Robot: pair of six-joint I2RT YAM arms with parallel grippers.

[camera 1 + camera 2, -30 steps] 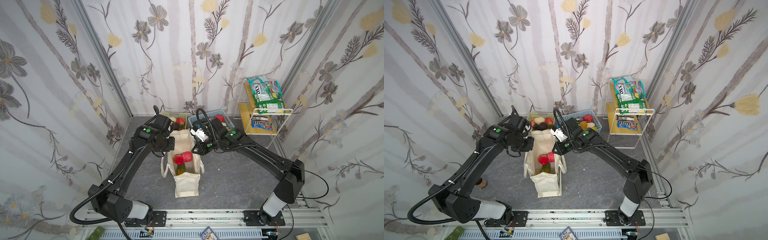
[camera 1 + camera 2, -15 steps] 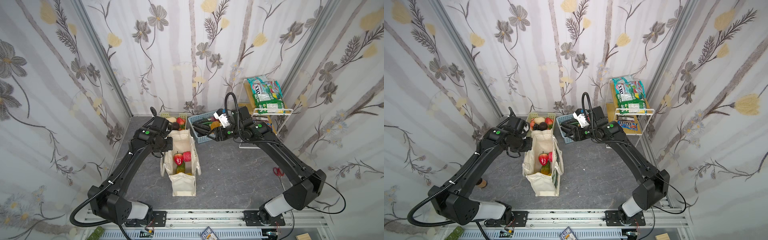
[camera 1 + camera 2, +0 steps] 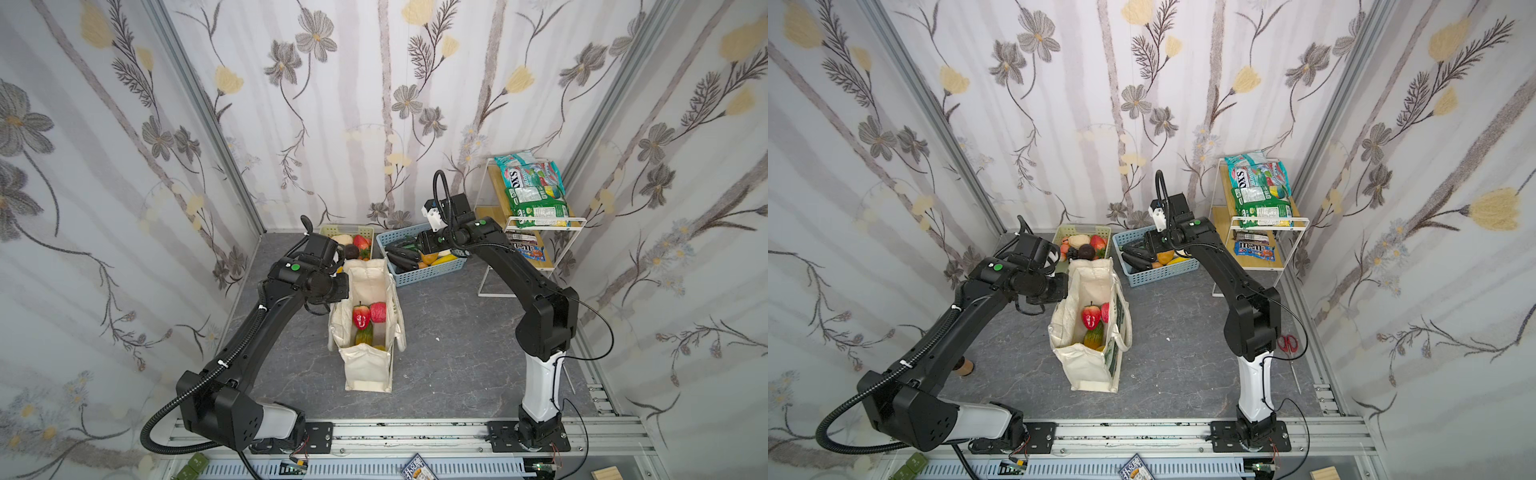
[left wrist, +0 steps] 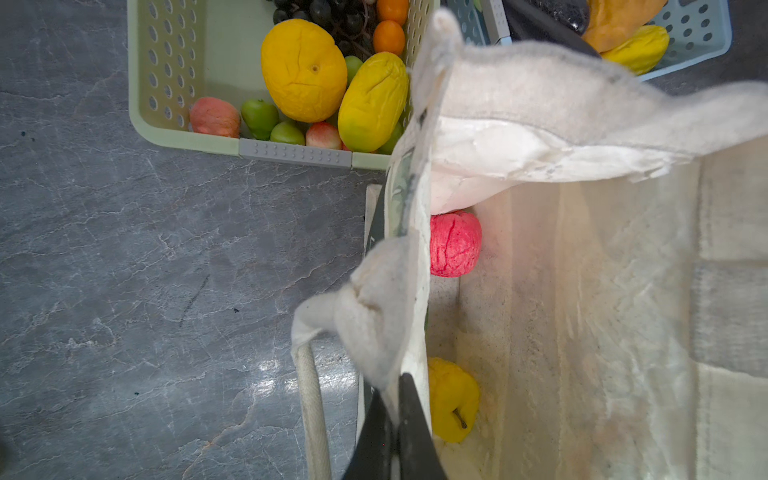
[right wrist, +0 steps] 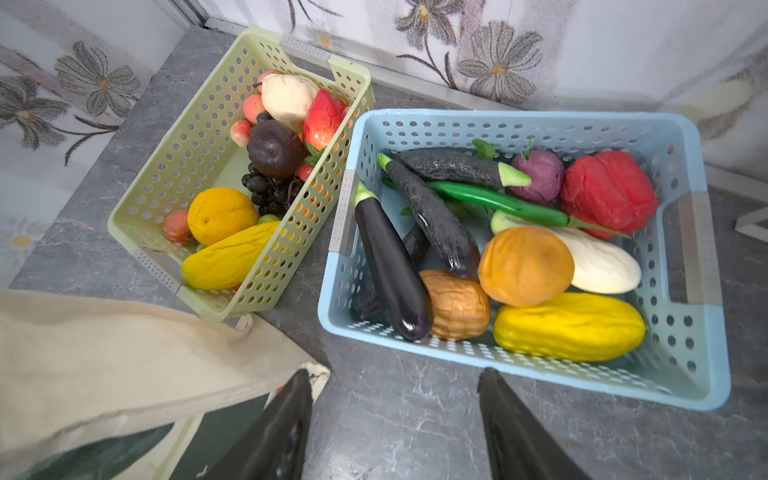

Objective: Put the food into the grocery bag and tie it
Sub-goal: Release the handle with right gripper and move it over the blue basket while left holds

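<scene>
The cream grocery bag [image 3: 365, 365] stands open mid-floor in both top views. Inside it lie a red apple [image 3: 361, 316], a red fruit [image 4: 455, 243] and a yellow fruit [image 4: 451, 399]. My left gripper [image 4: 400, 386] is shut on the bag's rim beside a strap handle [image 4: 313, 407] and holds the mouth open. Over the near edge of the blue basket [image 5: 706, 353] my right gripper [image 5: 395, 372] hangs open and empty. That basket holds eggplants [image 5: 390, 270], an orange fruit [image 5: 525, 266] and a yellow one [image 5: 569, 326]. Snack packets [image 3: 534, 191] lie on the rack.
A pale green basket [image 5: 137, 199] full of fruit stands behind the bag, touching the blue one. A white wire rack [image 3: 544, 220] stands at the back right. Red scissors [image 3: 1287, 343] lie by the right arm's base. Papered walls close three sides.
My right arm has swung from the bag's mouth back to the blue basket, and its jaws have opened wider. The left gripper has kept its hold on the rim.
</scene>
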